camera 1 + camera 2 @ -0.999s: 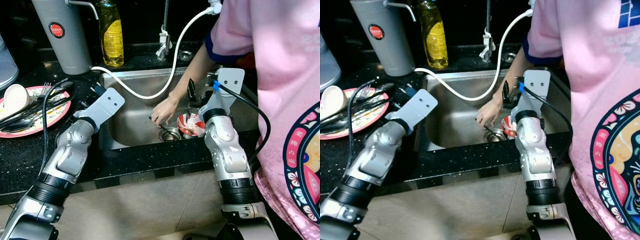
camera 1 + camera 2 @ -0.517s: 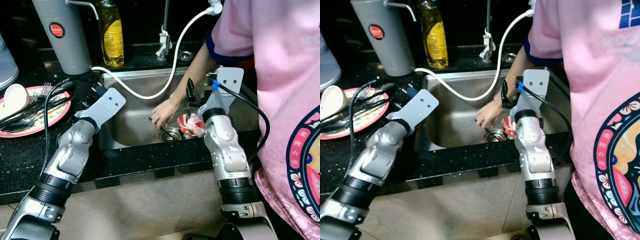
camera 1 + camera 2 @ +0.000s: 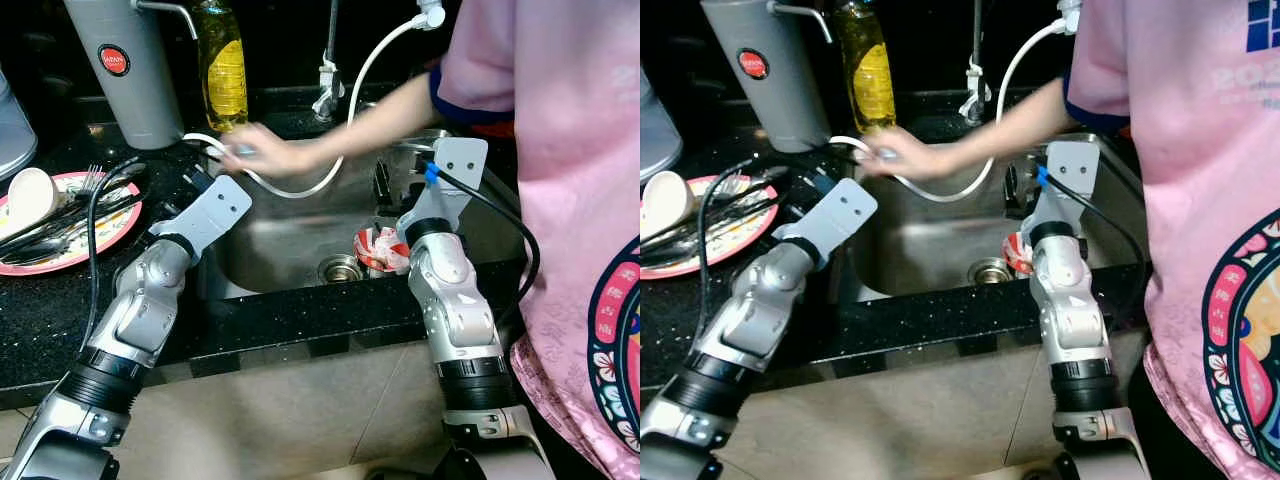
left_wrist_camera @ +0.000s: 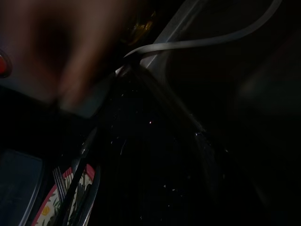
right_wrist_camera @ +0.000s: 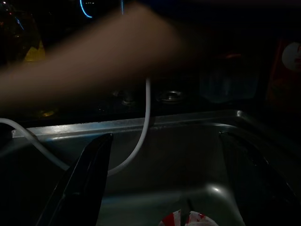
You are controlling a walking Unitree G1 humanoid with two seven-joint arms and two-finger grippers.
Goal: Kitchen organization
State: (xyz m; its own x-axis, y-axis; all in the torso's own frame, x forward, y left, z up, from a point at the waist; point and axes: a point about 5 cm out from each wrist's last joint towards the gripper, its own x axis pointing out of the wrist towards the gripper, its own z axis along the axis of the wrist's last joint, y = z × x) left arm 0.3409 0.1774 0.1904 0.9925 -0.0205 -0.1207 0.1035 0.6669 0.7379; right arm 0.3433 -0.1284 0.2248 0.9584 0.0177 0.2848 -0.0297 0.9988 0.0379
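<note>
Head views: a person's hand [image 3: 262, 155] reaches across the sink [image 3: 300, 245]; a red-and-white cup [image 3: 378, 250] sits just beside the right hand [image 3: 384, 182].

Right wrist view: fingers [image 5: 87, 181] apart above the cup.

Left wrist view: left hand's fingers [image 4: 202, 155] too dark to judge, over the countertop [image 4: 141, 169].

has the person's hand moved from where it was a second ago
Yes. The hand has left the sink drain and now reaches across to the sink's far left corner, near the yellow bottle.
</note>
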